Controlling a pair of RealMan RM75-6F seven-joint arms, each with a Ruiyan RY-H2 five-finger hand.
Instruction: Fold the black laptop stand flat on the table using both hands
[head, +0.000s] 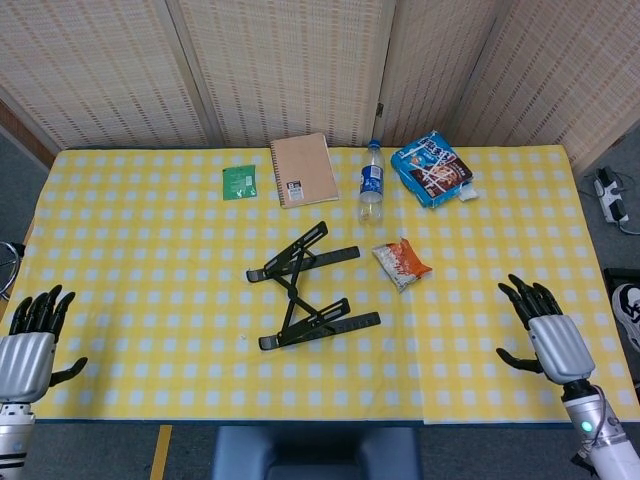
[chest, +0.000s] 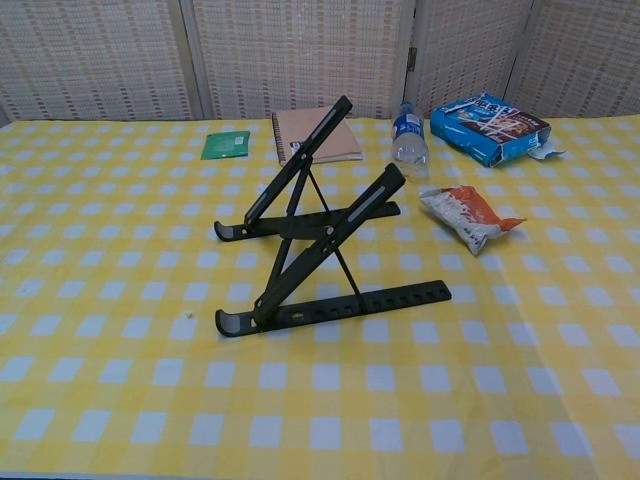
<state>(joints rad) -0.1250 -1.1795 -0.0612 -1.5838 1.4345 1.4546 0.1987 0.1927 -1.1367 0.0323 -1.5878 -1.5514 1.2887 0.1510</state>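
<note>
Both hands have their fingers spread and hold nothing. The left hand (head: 28, 350) is at the near left table edge, the right hand (head: 548, 335) over the near right side. The stand (head: 308, 288) sits propped up mid-table, far from both. A notebook (head: 303, 169) and bottle (head: 371, 185) lie behind it.

We see the black stand (head: 305, 291) unfolded, its arms raised, near the middle of the surface (head: 130, 300).
</note>
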